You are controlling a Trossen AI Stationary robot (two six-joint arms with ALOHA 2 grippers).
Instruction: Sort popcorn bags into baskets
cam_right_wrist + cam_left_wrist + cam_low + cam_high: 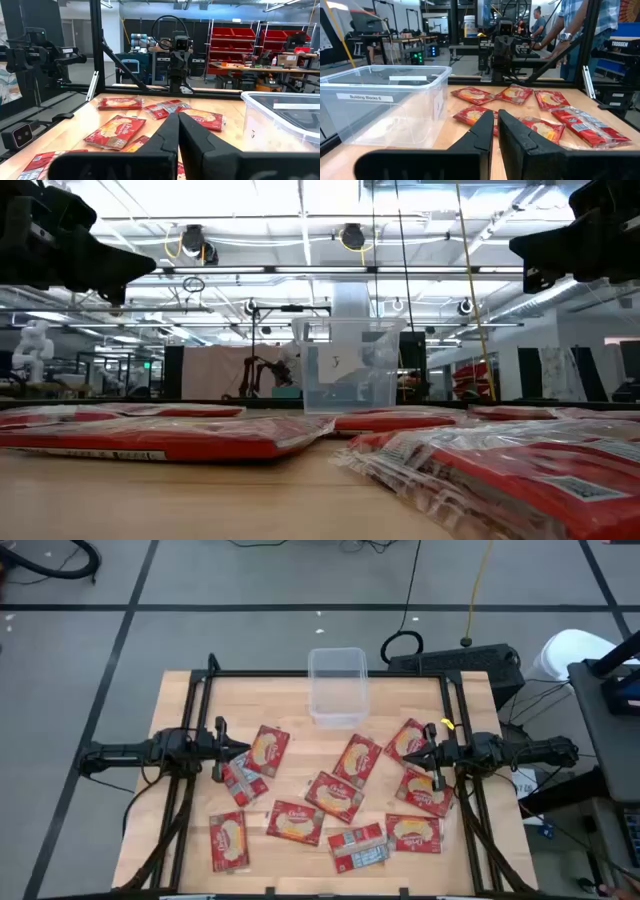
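Both my grippers up in air, holding nothing. Left gripper (243, 751) hovering at left side of table (180, 790), fingers (487, 132) pressed nearly together, narrow slit only. Right gripper (412, 758) hovering at right side, fingers (167, 132) likewise closed. Popcorn bags (335, 796) scattered flat on wood between and below my two grippers, several just under each. Two bags (358, 848) lying back up. Clear tub (337, 686) at far edge, beyond both grippers, roughly midway between them. Person (580, 25) standing past table.
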